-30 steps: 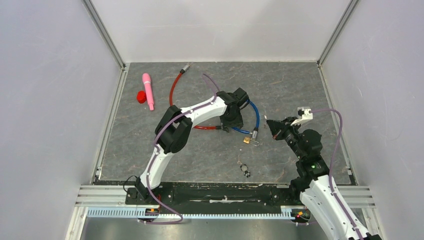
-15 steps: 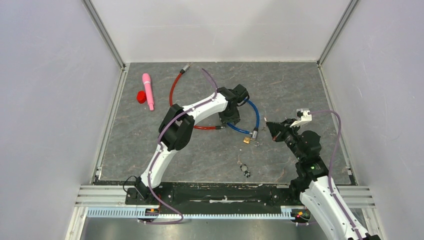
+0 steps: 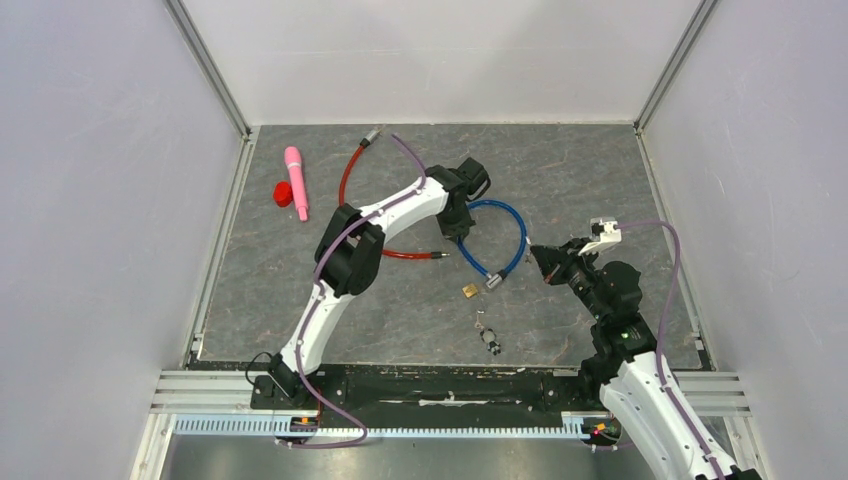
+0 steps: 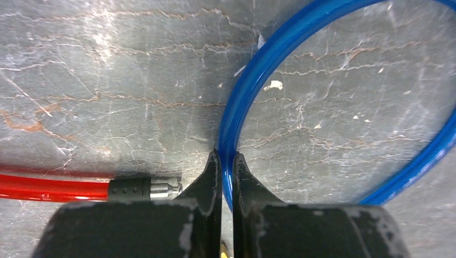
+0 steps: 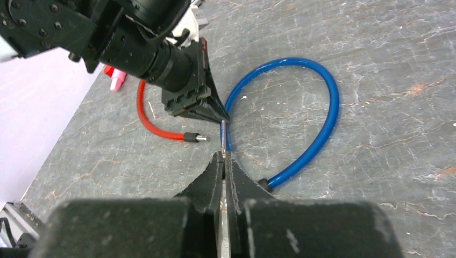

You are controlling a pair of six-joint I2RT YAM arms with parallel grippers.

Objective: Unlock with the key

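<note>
Top external view shows the small brass padlock (image 3: pixel 470 291) lying on the grey stone-look table (image 3: pixel 600 170), at about 8 o'clock from the right claw (image 3: pixel 537 252). That claw is pressed together on a thin silver key (image 5: pixel 222 134). In its own wrist view the key's long side points to 12 o'clock, not at the lock. The left claw (image 4: pixel 226 157) pinches the blue plastic-coated cable loop (image 4: pixel 253 70). We cannot see the keyhole, and the left wrist view shows only a bit of the lock.
</note>
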